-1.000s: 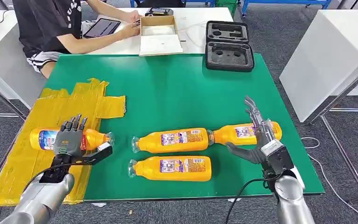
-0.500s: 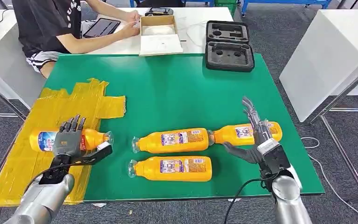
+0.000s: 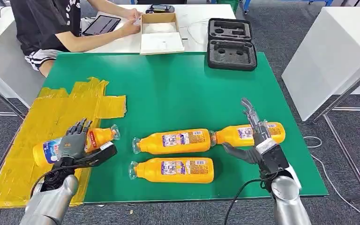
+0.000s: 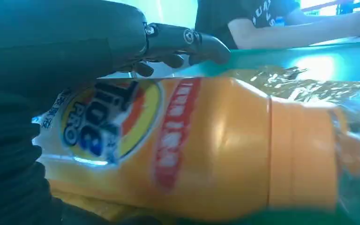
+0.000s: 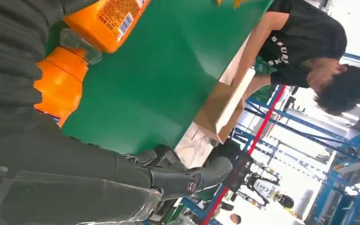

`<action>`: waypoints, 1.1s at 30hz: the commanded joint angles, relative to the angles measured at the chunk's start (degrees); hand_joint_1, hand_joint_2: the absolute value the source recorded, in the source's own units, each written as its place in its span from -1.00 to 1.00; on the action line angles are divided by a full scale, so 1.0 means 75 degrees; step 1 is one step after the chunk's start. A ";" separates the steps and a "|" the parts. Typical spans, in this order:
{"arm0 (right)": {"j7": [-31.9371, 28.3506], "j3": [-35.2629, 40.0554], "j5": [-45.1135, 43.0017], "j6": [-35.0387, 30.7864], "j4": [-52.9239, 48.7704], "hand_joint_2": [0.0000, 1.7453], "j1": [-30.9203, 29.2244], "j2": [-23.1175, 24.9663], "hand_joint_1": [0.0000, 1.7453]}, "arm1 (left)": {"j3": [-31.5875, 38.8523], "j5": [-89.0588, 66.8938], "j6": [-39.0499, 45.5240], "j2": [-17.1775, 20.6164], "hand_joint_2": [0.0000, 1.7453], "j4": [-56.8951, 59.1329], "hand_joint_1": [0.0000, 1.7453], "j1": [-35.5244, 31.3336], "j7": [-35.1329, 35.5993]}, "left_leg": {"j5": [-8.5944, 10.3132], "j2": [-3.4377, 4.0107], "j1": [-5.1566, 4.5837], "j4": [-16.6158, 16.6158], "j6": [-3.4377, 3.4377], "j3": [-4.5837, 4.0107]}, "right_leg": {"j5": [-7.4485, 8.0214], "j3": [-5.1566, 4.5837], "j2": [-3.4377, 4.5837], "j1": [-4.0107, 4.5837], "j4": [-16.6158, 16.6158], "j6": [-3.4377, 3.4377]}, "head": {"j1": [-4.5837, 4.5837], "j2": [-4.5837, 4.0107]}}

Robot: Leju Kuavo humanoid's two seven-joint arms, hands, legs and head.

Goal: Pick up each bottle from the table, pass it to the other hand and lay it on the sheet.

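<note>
Four orange bottles (image 3: 174,142); one yellow sheet (image 3: 37,129)

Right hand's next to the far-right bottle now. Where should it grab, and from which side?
Grip the rightmost bottle around its wide labelled body, probably from above. It lies flat with its cap toward the middle bottle, and the right hand is over it, fingers spread.

Open green table (image 3: 178,93) surface from centre toward 12 o'clock, up to black foam-lined case (image 3: 231,44) at 1 o'clock. Three orange plastic bottles (image 3: 173,142) block the near centre, lying close together. Yellow taped sheet (image 3: 51,112) at 9 o'clock largely bare beyond its one bottle.
</note>
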 commanded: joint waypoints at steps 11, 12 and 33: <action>0.0151 -0.0349 0.0159 0.0004 0.0285 1.00 -0.0059 0.0358 -1.00 | -0.0096 0.0065 -0.0742 -0.0210 1.00 -0.1310 -1.00 0.0154 0.0205 | -0.0016 0.0012 0.0010 0.0006 -0.0019 0.0004 | -0.0013 0.0006 -0.0005 0.0011 -0.0002 -0.0007 | 0.0000 0.0000; 0.0157 -0.0372 0.0166 0.0011 0.0252 1.00 -0.0022 0.0365 -1.00 | -0.0127 -0.0020 -0.0663 -0.0211 1.00 -0.1459 -1.00 0.0205 0.0278 | -0.0011 0.0009 0.0008 0.0004 -0.0014 -0.0007 | -0.0009 -0.0006 -0.0004 0.0009 -0.0002 -0.0006 | 0.0000 0.0000; 0.0227 -0.0585 0.0765 -0.0470 -0.0221 1.00 0.0199 0.0345 -1.00 | -0.0016 0.0148 0.0655 -0.0451 1.00 -0.3370 -1.00 0.0831 0.0277 | -0.0012 0.0011 0.0006 0.0002 -0.0016 -0.0012 | -0.0011 -0.0012 -0.0005 0.0006 -0.0003 -0.0006 | 0.0000 0.0000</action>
